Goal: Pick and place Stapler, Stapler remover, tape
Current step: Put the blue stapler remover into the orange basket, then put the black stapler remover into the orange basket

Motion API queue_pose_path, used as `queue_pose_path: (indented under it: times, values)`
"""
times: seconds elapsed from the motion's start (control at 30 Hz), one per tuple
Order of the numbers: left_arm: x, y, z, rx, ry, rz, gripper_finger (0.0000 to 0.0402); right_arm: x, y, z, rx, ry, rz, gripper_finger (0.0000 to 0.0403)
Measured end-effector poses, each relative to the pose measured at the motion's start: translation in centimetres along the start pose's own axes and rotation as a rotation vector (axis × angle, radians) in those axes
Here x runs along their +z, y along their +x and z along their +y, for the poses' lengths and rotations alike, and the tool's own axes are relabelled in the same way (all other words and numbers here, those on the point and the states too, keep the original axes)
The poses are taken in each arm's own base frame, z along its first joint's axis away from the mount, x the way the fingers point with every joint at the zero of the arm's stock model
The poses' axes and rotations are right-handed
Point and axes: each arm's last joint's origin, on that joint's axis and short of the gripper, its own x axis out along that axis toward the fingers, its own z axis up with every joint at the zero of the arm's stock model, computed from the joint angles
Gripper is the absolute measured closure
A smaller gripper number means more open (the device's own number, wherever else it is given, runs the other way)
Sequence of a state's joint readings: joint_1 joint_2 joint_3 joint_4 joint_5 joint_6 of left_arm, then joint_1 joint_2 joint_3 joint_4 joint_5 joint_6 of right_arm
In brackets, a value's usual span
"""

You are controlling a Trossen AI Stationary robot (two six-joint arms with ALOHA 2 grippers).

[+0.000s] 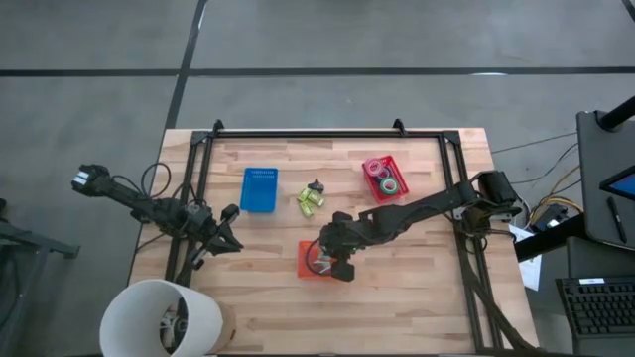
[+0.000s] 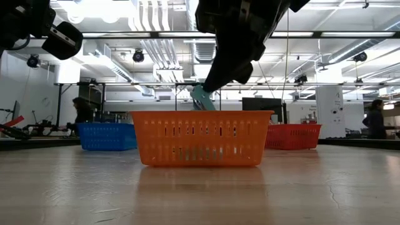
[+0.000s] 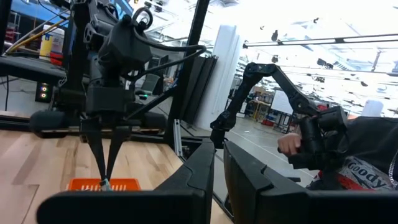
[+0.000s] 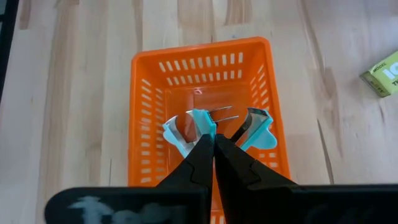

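Right pincer (image 4: 214, 140) clenched on the teal staple remover (image 4: 200, 124), hung just above the orange basket (image 4: 149, 81), directly beneath. Left pincer (image 1: 230, 230) nearly closed, empty, idle well apart. Tape rolls (image 1: 385, 178) in red bin (image 1: 373, 165) beyond.

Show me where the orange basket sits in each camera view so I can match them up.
High view: orange basket at front centre, partly under the right end effector.
Low view: centre.
Left wrist view: low, only its rim.
Right wrist view: centre.
Shared landmark: the right end effector above it.
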State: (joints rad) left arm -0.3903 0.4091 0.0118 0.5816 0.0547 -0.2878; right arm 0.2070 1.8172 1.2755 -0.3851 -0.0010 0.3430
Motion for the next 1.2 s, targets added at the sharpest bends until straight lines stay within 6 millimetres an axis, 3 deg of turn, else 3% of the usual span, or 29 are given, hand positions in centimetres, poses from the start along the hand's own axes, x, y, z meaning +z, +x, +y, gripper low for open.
queue_pose_path:
  times: [0.53,0.8,1.0,1.2]
  values:
    - [0.0,0.0,0.0,0.000,0.000,0.000,0.0362,-0.5,0.4,-0.3,-0.003,0.049,-0.003,0.0392]
    - [0.0,0.0,0.0,0.000,0.000,0.000,0.0362,-0.5,0.4,-0.3,-0.008,0.061,-0.005,0.0337]
    - [0.0,0.0,0.0,0.000,0.000,0.000,0.0362,0.6,0.0,-0.7,-0.092,-0.046,-0.064,0.0296]
    - [0.0,0.0,0.0,0.000,0.000,0.001,0.0362,2.2,-0.7,-2.5,-0.397,-0.101,-0.197,0.0284]
